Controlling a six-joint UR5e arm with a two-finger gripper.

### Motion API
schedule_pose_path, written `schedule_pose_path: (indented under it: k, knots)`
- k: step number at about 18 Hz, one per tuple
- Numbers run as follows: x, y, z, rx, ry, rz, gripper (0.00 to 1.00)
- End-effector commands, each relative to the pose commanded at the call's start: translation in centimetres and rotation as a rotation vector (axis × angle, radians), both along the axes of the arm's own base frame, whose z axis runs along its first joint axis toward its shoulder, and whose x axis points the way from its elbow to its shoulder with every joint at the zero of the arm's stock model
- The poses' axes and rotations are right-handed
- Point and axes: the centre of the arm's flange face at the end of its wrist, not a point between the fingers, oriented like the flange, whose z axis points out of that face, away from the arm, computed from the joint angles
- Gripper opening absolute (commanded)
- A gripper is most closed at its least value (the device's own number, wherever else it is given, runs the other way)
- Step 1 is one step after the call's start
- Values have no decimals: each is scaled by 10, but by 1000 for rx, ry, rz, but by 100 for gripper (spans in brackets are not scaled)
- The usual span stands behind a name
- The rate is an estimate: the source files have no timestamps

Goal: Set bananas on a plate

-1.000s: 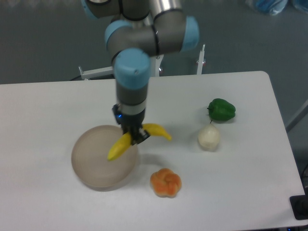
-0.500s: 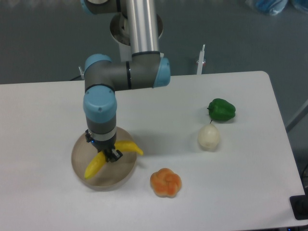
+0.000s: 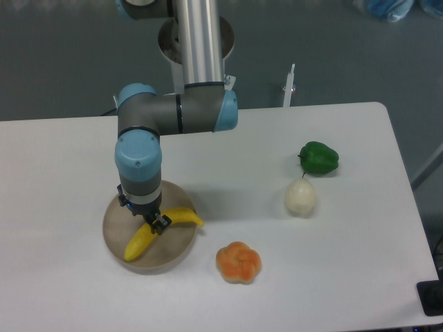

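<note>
White table (image 3: 83,159) seen from above and the near side; grey floor beyond the far edge. Arm (image 3: 176,114) comes down from the far centre, elbow bent to the left, blue-capped wrist pointing straight down over the left part of the table; hand (image 3: 154,223) at its tip, dark fingers open at the middle of the banana (image 3: 142,238), no longer pinching it. Banana bright yellow, curved, lying across the plate (image 3: 176,245); its near-left end lies toward the plate's near-left rim, its right end reaches out to the plate's right rim or just past it; the fruit rests on the plate surface. Plate round, beige-grey, low rim, on the left-near part of the table, partly hidden by the wrist on its far side. Orange knotted bun (image 3: 238,263) just right of the plate, near side, apart from it. Pale whitish ball (image 3: 300,198) farther right, about mid-depth; green pepper (image 3: 318,158) just beyond it toward the far right, close to the ball but not clearly touching. Thin white upright post (image 3: 289,86) at the far edge, right of the arm base; white bracket (image 3: 131,105) on the far edge at left. Dark object (image 3: 432,297) at the near-right corner of the view, off the table; blue-white thing (image 3: 384,8) on the floor at the far right, cut off.
</note>
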Motion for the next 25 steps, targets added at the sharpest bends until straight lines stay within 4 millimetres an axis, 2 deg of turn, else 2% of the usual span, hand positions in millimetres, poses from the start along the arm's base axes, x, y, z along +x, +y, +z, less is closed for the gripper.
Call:
schedule_pose_path:
  k: [1, 2, 3, 5, 6, 8, 10, 14, 15, 19, 25]
  knots:
    - [-3, -1, 11, 15, 7, 5, 100]
    - [-15, -7, 26, 34, 16, 25, 100]
    - [-26, -10, 34, 43, 21, 43, 100]
    - [-77, -30, 55, 67, 47, 89, 100]
    - [-91, -37, 57, 59, 71, 67, 100]
    - [-134, -63, 61, 11, 167, -28, 100]
    - [-158, -77, 63, -8, 179, -49, 100]
    - [-223, -122, 92, -11, 200, -41, 100]
    - [-243, -138, 98, -22, 198, -47, 100]
    - [-274, -165, 93, -51, 174, -47, 100]
    - [-286, -179, 85, -58, 158, -73, 100]
